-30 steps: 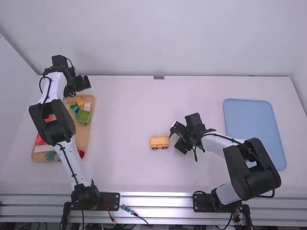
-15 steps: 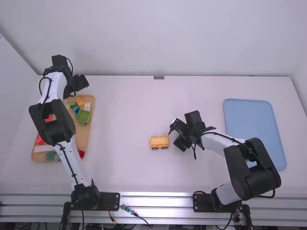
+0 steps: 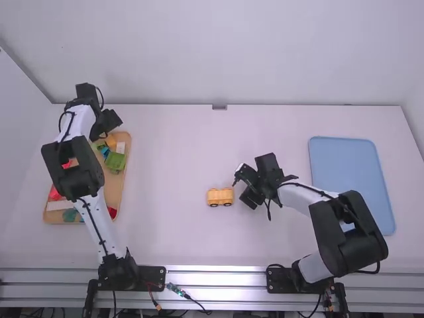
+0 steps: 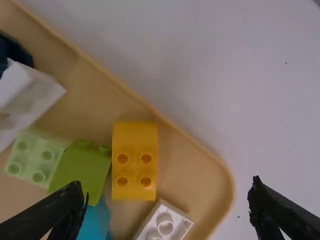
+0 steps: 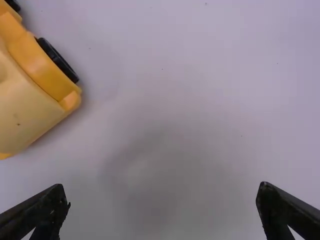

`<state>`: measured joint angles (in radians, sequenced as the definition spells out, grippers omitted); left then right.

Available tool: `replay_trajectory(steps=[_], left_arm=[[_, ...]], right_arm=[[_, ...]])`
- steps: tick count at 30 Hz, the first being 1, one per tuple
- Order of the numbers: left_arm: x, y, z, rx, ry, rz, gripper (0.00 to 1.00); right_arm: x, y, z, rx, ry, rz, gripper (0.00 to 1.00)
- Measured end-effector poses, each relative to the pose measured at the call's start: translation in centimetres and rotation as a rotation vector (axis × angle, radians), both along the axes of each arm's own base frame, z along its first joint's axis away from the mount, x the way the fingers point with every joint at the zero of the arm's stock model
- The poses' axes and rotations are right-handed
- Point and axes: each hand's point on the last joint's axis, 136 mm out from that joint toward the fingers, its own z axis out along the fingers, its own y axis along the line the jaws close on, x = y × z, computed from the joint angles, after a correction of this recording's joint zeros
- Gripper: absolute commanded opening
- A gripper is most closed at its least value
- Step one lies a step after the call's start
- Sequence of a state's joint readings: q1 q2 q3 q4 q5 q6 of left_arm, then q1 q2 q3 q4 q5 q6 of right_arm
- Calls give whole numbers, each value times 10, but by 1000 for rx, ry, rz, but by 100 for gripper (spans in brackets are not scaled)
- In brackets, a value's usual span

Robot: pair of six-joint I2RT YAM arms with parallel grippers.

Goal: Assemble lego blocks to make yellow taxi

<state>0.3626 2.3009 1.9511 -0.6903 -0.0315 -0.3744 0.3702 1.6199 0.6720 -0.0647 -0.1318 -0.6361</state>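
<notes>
The left tool hangs over the far end of a tan tray, its two fingers spread wide with nothing between them. Inside the tray's raised, rounded rim sits a glossy yellow block, four round studs at one end and a smooth stretch at the other. Against it leans a lime-green block; a pale green block with round studs, a bright blue block and a white studded block lie near.

The toy vehicle, of smooth plastic in two yellow shades with black wheels, stands on the matt white table, between the arms. The right tool is just beside it, fingers well parted and empty. A flat, pale blue tray with rounded corners lies farther right.
</notes>
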Motion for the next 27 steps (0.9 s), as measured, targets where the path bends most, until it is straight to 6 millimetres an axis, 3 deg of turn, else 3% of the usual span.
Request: replay_trajectory(steps=[5,21,27], left_arm=[[-4,-1,-15,-4,9,1,79],[-20,-6,-46,-14,55,3,80],[-20,-6,-46,-15,56,3,73]], right_arm=[[0,0,0,1,-2,-1,99],[0,0,0,1,0,-4,99],[0,0,0,0,0,-2,99]])
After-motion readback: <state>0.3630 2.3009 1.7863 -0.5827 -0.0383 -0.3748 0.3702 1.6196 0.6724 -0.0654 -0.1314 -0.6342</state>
